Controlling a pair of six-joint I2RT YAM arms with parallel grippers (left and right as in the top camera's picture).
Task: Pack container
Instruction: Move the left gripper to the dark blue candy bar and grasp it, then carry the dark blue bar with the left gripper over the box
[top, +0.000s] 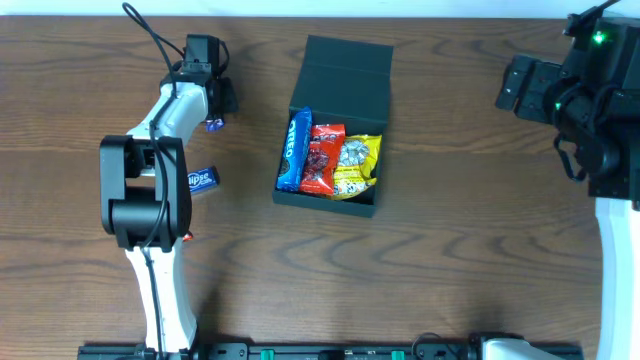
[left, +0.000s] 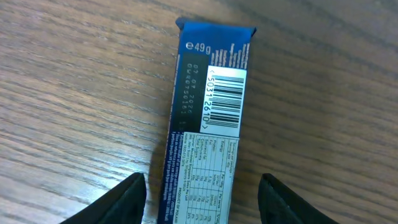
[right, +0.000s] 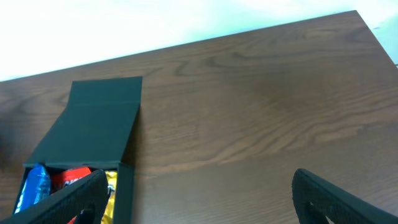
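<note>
Container (top: 345, 75), mid-table, flap lid folded back, holds a blue packet (top: 295, 150), a red packet (top: 322, 158) and a yellow packet (top: 357, 165) side by side. Left gripper (left: 202, 186): jaws spread on either side of a blue bar (left: 211, 106) lying on the table (left: 74, 93). Right gripper (right: 202, 202): jaws spread, empty, well apart from the container, at the table's right.

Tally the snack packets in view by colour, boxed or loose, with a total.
Blue: 3, the boxed blue packet in the container, the blue bar under the open left pincer, and the loose blue packet lying outside.
Red: 1, the red packet, boxed.
Yellow: 1, the yellow packet, boxed.
Total: 5
</note>
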